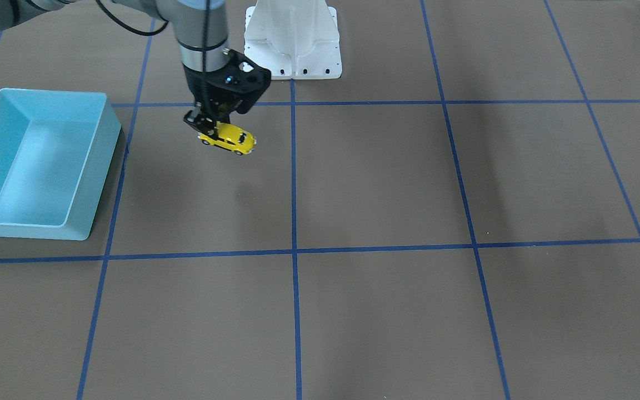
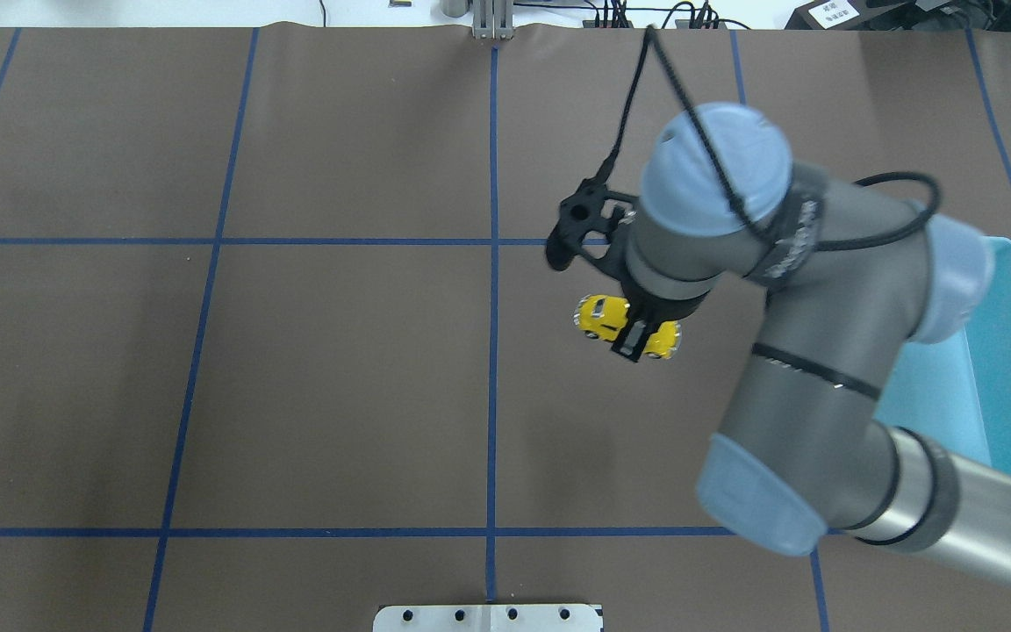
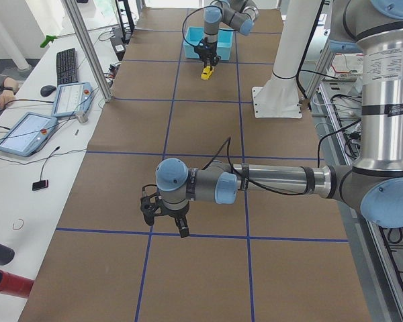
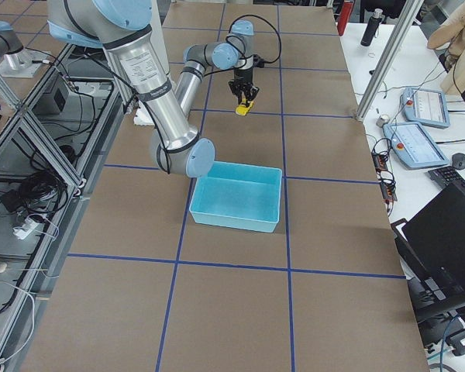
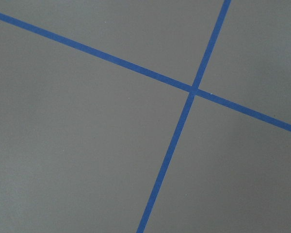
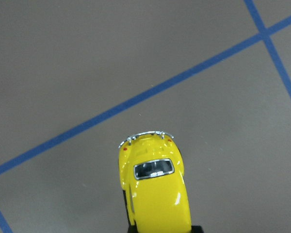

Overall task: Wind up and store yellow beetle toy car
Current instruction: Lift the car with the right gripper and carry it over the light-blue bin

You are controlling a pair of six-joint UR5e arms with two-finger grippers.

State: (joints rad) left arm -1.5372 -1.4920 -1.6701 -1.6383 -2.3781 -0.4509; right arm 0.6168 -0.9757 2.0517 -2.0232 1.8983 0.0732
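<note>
My right gripper (image 1: 210, 123) is shut on the yellow beetle toy car (image 1: 231, 139) and holds it clear of the brown table, a faint shadow below it. In the overhead view the gripper (image 2: 634, 339) clamps the car (image 2: 598, 316) across its middle. The right wrist view shows the car's (image 6: 154, 194) rear window and silvery bumper, with the table below. The light blue bin (image 1: 103, 133) stands empty toward the robot's right. My left gripper (image 3: 168, 218) shows only in the exterior left view, high over bare table. It is open.
The white robot pedestal (image 1: 292, 39) stands at the table's robot-side edge, close behind the held car. Blue tape lines (image 5: 191, 90) grid the brown table. Operator tablets and a keyboard (image 3: 67, 64) lie on a side bench beyond the table.
</note>
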